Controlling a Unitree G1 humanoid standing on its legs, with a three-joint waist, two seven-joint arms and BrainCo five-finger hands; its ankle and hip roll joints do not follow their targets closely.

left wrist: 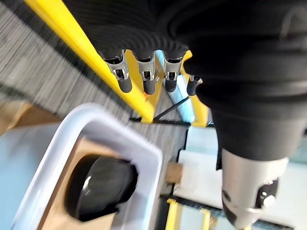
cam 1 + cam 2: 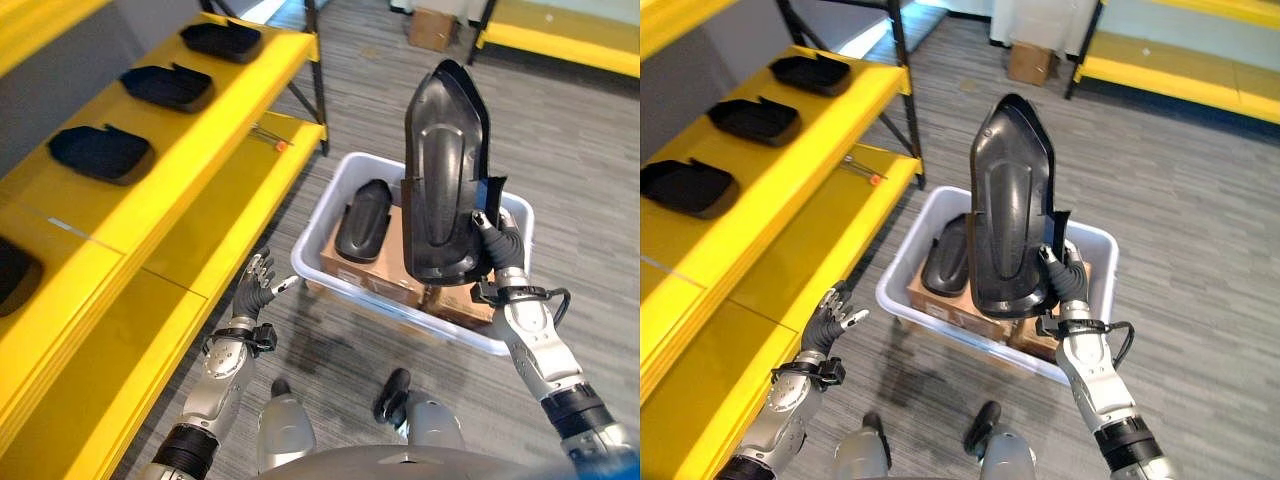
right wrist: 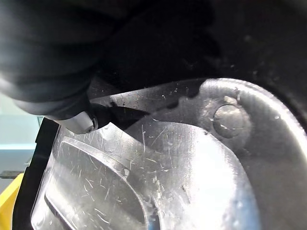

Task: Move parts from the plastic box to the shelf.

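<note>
Black part (image 2: 445,175) upright, gripped by right hand (image 2: 497,243)

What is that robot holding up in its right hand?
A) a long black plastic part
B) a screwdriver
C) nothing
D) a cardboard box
A: the right hand grips the lower edge of a long black plastic part, held upright above the white plastic box.

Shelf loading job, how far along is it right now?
Partly done. Three black parts already lie in a row on the yellow shelf, with another at the view's left edge. The right hand holds one long black part upright above the plastic box. The left hand hangs open beside the shelf. One more black part is left in the box, on cardboard boxes.
</note>
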